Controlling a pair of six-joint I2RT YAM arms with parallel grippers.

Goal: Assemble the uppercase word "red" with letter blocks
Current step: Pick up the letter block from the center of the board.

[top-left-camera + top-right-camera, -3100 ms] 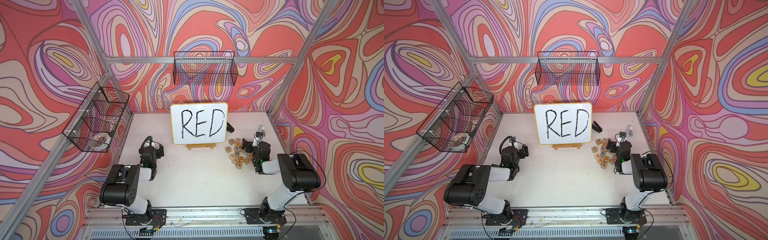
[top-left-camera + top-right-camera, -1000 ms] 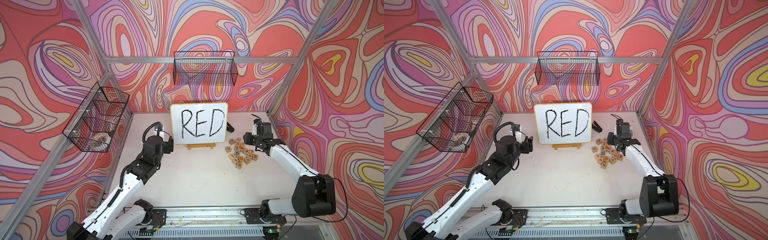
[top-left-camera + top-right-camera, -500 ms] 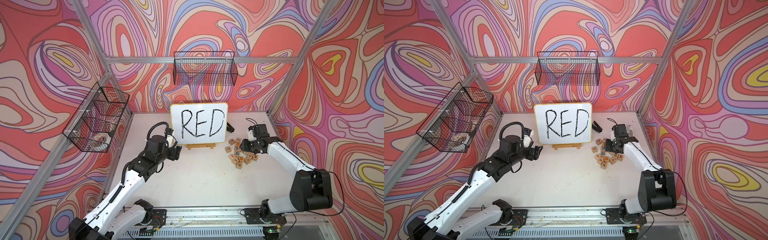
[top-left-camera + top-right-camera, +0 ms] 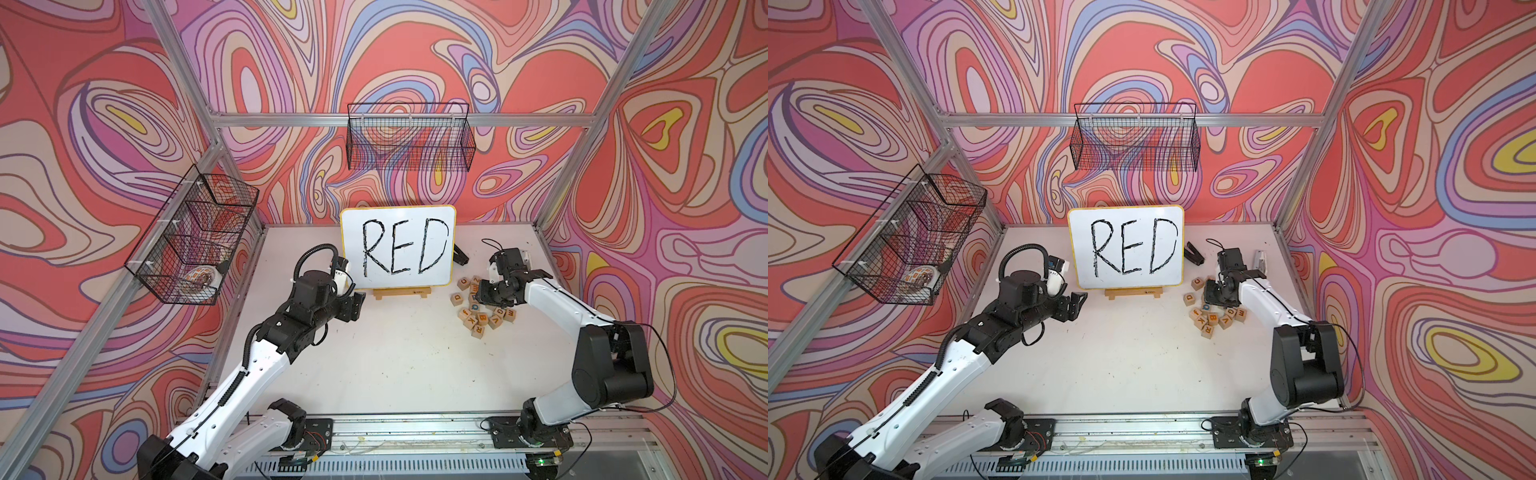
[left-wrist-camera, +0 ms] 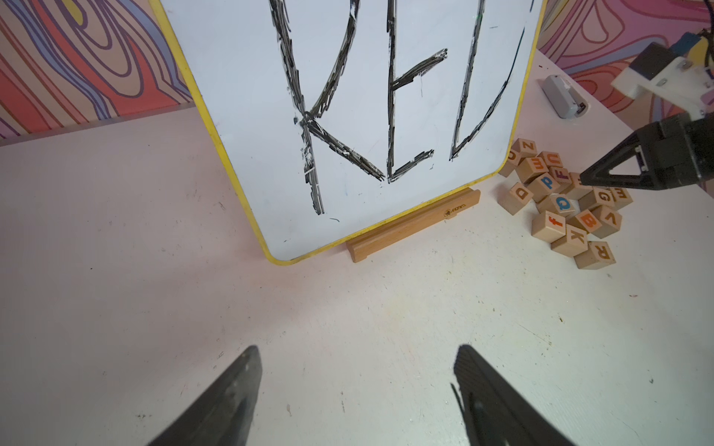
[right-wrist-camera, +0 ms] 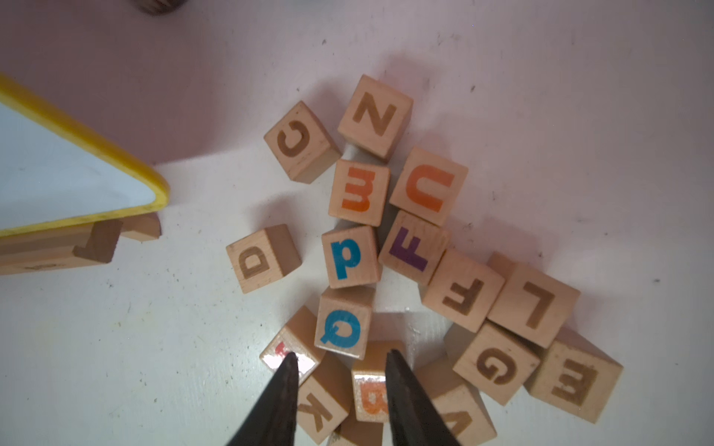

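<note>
With the first pick judged in hand, the right claw (image 6: 340, 355) was held narrowly parted and empty over the letter blocks (image 4: 482, 319) heaped on the worktop (image 4: 395, 357), the left claw (image 5: 357, 349) wide and empty; alignment over the R block (image 5: 597, 255) was judged needed.

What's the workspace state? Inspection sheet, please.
Surface: white table, scuffed, no spills seen.
Job's things: letter blocks piled beside the whiteboard; R block, D block, E block not yet lined up.
Clutter: black object behind the board; grey device near the pile.
Grippers: left gripper open, empty, over bare table; right gripper jaws apart over the pile, nothing seen held.
Cables: cable loop at left wrist, clear of blocks.
Surroundings: back wire basket, side wire basket, patterned walls.
</note>
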